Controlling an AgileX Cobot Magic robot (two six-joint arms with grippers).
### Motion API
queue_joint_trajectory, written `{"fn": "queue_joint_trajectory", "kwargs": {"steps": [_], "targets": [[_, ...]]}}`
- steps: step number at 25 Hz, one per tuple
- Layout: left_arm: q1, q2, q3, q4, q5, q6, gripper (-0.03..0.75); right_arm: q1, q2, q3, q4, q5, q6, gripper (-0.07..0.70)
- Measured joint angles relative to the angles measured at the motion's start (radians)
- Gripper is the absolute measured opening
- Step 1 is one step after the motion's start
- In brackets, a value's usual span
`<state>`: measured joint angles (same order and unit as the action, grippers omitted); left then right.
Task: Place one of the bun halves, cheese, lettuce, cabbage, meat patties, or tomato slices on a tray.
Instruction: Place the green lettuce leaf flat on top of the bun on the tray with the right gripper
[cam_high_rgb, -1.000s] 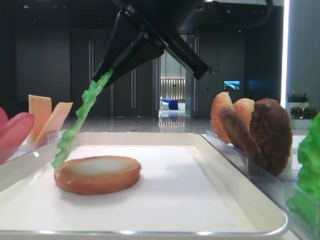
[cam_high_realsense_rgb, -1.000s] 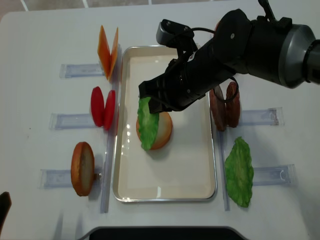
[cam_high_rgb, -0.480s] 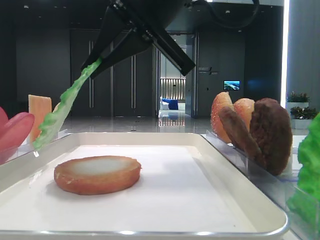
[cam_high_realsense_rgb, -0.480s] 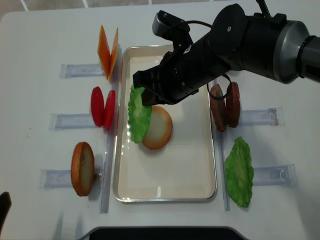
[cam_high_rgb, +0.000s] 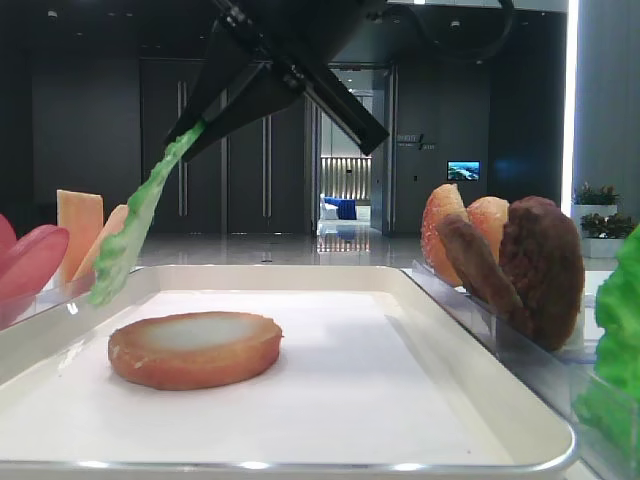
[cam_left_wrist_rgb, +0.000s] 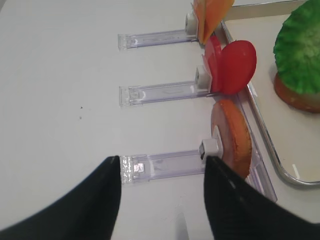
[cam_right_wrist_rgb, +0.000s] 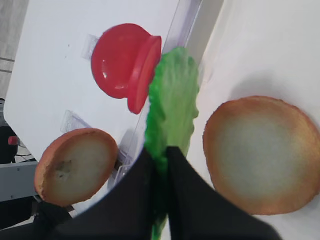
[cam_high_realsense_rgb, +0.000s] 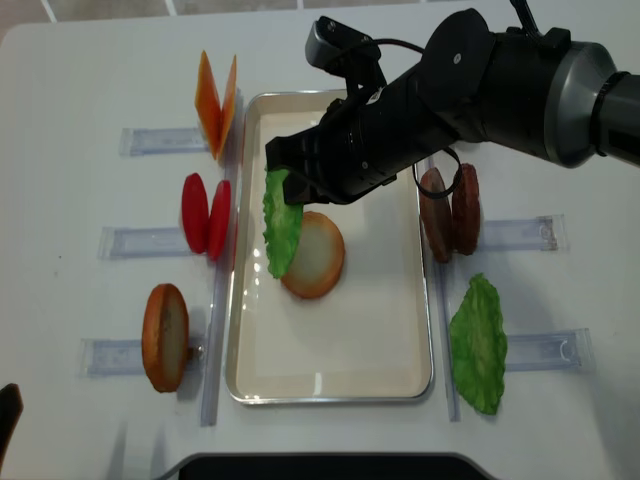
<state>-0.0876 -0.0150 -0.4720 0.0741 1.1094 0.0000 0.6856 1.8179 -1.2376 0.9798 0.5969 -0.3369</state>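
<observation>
Holding the lettuce by its upper end, your right hand is clamped tight on the leaf, which hangs above the left part of the tray, partly over the bun half lying cut face up on the white lining. Your left hand sits low over the surface with its fingers apart and nothing between them, near the upright bun half in its clear holder. Tomato slices and cheese stand left of the tray, meat patties to its right, and a second leaf lies beside them.
</observation>
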Motion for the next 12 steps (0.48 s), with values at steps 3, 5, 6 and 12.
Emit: {"fn": "queue_joint_trajectory", "kwargs": {"steps": [3,5,6,12], "targets": [[0.0,0.0,0.0,0.0,0.0,0.0,0.408,0.0,0.027,0.0,0.0,0.019,-0.001,0.027],[0.0,0.0,0.0,0.0,0.0,0.0,0.408,0.0,0.041,0.0,0.0,0.03,-0.001,0.027],[0.0,0.0,0.0,0.0,0.0,0.0,0.408,0.0,0.043,0.0,0.0,0.034,-0.001,0.027],[0.0,0.0,0.0,0.0,0.0,0.0,0.408,0.0,0.043,0.0,-0.001,0.05,-0.026,0.027]]}}
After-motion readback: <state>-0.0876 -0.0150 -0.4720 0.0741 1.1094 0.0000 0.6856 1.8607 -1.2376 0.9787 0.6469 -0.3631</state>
